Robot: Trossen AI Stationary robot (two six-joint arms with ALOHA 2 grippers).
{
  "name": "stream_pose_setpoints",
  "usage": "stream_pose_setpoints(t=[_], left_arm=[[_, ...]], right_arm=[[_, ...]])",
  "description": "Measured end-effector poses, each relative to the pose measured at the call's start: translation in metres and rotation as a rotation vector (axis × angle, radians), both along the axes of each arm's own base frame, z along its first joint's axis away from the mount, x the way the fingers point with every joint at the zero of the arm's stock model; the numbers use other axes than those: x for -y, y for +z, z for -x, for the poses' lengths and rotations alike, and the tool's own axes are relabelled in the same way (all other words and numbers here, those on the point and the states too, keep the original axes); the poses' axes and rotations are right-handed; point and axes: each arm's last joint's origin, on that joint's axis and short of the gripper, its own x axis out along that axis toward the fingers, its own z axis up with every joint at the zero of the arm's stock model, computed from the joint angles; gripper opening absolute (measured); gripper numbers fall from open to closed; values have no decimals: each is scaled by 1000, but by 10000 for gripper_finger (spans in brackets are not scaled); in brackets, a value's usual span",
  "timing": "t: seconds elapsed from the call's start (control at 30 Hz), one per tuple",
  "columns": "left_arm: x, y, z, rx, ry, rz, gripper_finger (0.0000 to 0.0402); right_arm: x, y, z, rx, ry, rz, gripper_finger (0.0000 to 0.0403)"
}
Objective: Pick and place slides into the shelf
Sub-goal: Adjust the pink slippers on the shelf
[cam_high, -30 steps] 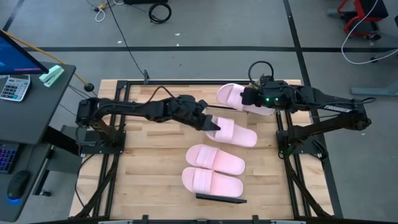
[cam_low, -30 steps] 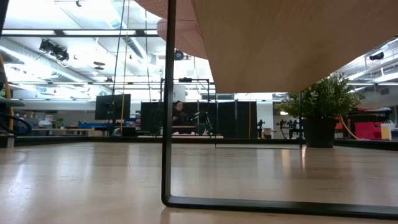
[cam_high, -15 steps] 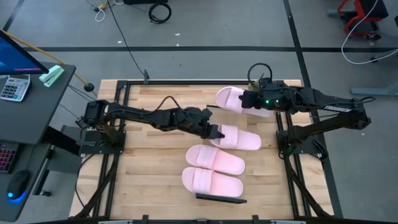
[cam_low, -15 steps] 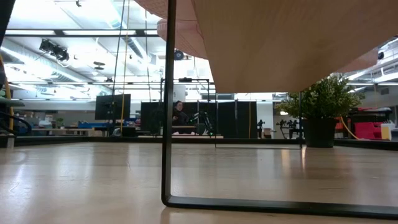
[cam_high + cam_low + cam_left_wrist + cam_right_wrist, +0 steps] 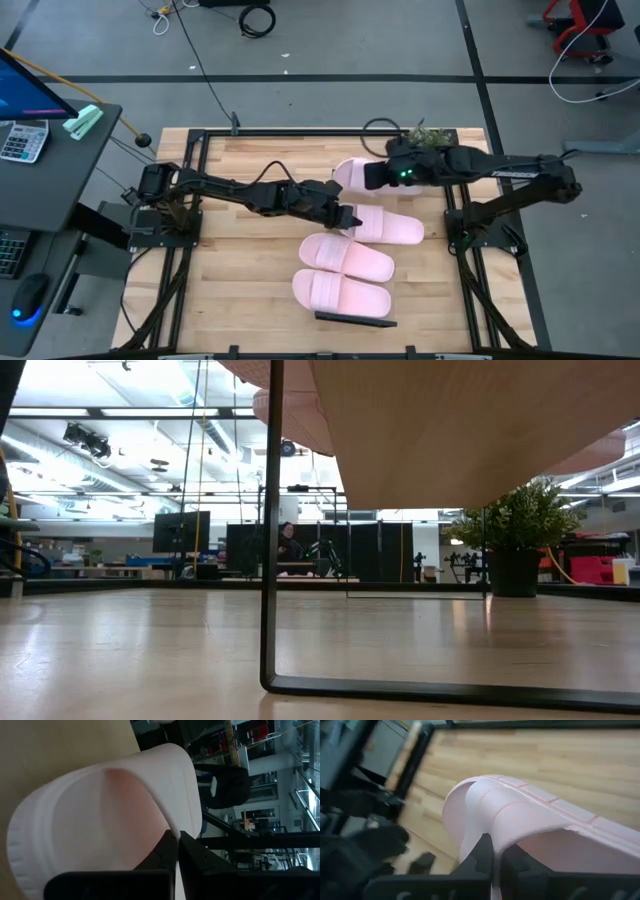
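My left jaws [image 5: 349, 216] are pinched tight on the strap of a pink slide [image 5: 388, 226], which lies on the shelf [image 5: 230, 260] and stretches away from them toward my right side. In the left wrist view the strap's thin edge sits squeezed between my fingers [image 5: 167, 851]. My right jaws [image 5: 372, 176] are clamped on the strap of a second slide [image 5: 348, 174], just beyond the first, its body mostly hidden under that arm. On the near side of my left jaws, two more slides [image 5: 347, 257] lie side by side on the shelf [image 5: 355, 320]. From the low view the shelf's pale panel and black frame leg [image 5: 270, 540] fill the foreground.
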Motion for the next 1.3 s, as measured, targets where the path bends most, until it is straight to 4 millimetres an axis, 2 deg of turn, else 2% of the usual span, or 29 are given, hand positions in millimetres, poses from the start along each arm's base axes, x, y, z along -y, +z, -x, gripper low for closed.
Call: stream_pose_setpoints(t=[0.33,0.63,0.77,0.93,1.07,1.3], left_arm=[[1,0,0,0,-9,-19,9],[1,0,0,1,-11,-37,9],[1,0,0,1,-9,-32,25],[4,2,2,6,-15,-33,39],[3,11,5,33,-15,-57,51],[-3,30,14,86,-10,-113,78]], right_arm=[[-14,-21,-23,-48,3,-101,9],[-16,-21,-24,-13,-38,-141,9],[-17,-30,-22,-14,-77,-181,12],[-24,-39,-19,-32,-75,-217,71],[-25,-34,-17,1,-46,-229,115],[-24,-29,-14,22,-38,-225,155]])
